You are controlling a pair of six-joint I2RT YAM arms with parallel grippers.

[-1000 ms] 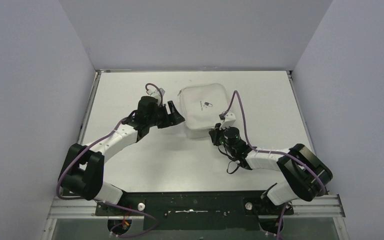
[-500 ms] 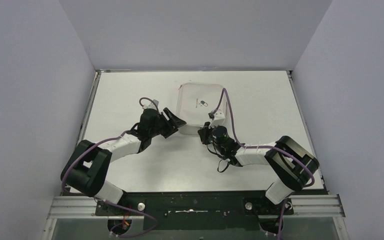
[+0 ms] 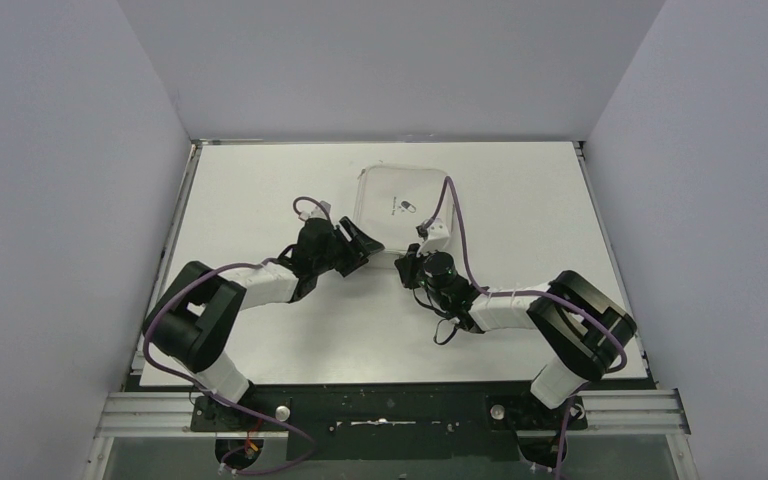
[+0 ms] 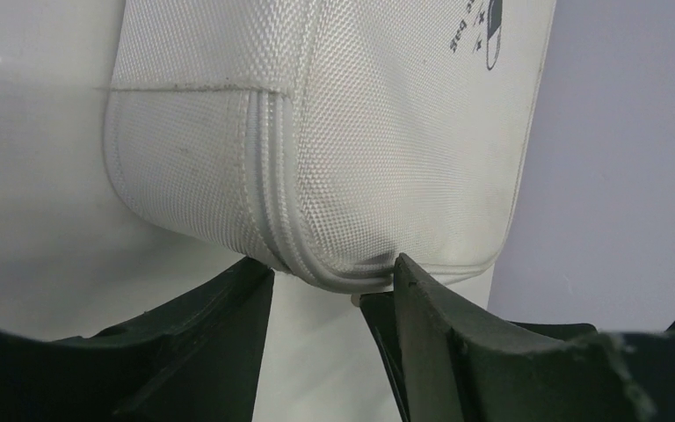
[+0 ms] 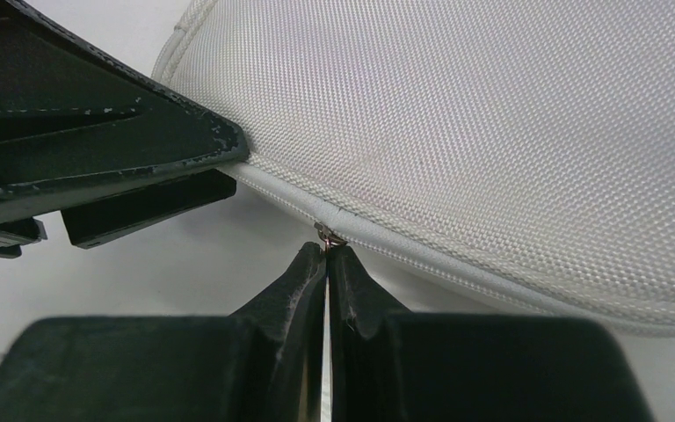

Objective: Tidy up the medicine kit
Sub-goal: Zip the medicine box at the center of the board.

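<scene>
Looking down, the medicine kit lies on the table, toward its far side. Left wrist: my left gripper gapes wide around its corner, unclamped, so the kit could slide. Right wrist: my right gripper barely pinches the zipper pull; it may slip.

Medicine kit coarse woven cloth, matt, pale grey-white, with smooth corded piping along the zip seam. Tiny zipper pull dull metal. Jaws matt black hard plastic, edges scuffed with pale flecks. Tabletop smooth white, faint sheen.
</scene>
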